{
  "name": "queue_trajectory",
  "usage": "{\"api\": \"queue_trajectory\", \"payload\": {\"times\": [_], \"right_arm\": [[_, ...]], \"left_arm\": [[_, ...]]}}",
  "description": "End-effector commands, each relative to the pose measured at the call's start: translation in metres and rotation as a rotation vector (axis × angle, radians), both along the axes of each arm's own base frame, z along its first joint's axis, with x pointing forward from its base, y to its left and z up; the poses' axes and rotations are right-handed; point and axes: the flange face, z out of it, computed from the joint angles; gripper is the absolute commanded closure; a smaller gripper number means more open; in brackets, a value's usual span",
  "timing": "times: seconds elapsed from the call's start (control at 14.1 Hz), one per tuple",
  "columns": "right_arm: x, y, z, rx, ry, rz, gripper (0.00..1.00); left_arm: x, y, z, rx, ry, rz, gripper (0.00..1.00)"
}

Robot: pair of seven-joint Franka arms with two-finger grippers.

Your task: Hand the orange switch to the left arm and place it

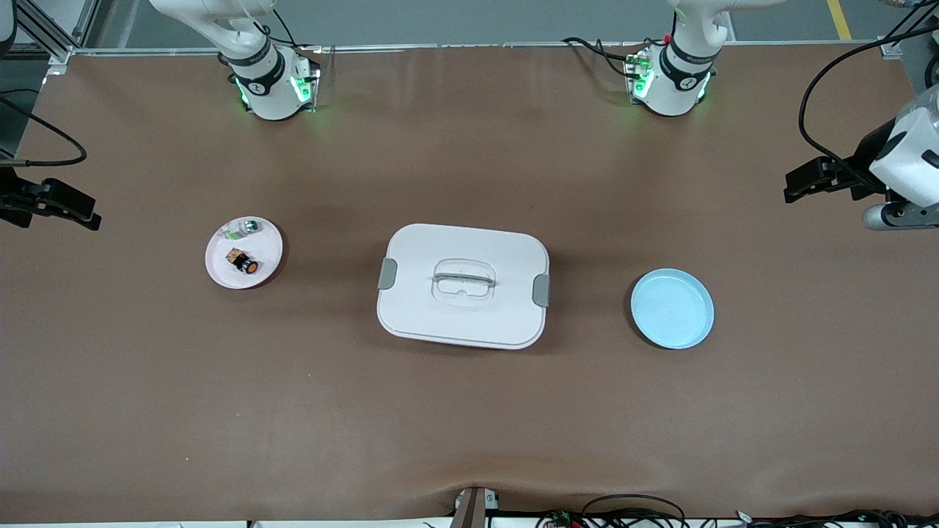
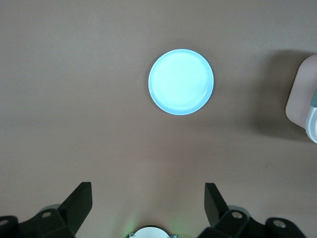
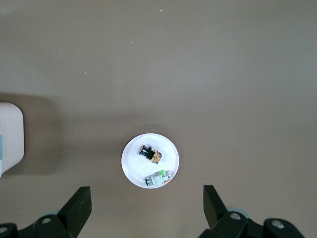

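The orange switch (image 1: 243, 262) lies on a small pink plate (image 1: 220, 268) toward the right arm's end of the table; in the right wrist view it (image 3: 150, 153) lies on that plate (image 3: 133, 166). The white box (image 1: 463, 308) stands in the middle of the table, lid on. My right gripper (image 3: 147, 193) is open and empty, high over the table's right-arm end (image 1: 51, 202). My left gripper (image 2: 147, 191) is open and empty, high over the left-arm end (image 1: 810, 180).
A clear-silver switch with a green part (image 1: 242, 229) shares the pink plate, farther from the front camera than the orange switch. An empty blue plate (image 1: 672, 308) sits toward the left arm's end, also in the left wrist view (image 2: 181, 82). Box corners show in both wrist views.
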Motion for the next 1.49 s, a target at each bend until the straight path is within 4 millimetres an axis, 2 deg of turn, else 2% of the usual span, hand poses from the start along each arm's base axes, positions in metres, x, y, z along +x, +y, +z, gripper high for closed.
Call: {"api": "queue_trajectory", "payload": {"times": [0.0,0.14,0.57,1.42], "right_arm": [[-0.001,-0.001,0.003,0.010,0.001,0.003,0.00],[-0.001,-0.001,0.004,0.010,-0.002,0.003,0.00],[-0.001,-0.001,0.004,0.009,-0.002,0.003,0.00],[-0.001,-0.001,0.004,0.010,-0.004,0.001,0.00]], "left_arm": [[0.003,0.005,0.004,0.009,-0.008,-0.001,0.00],[0.006,0.015,-0.001,0.004,0.002,0.018,0.00],[0.006,0.023,0.000,0.015,0.000,0.031,0.00],[0.007,0.023,-0.003,0.010,0.005,0.031,0.00]]}}
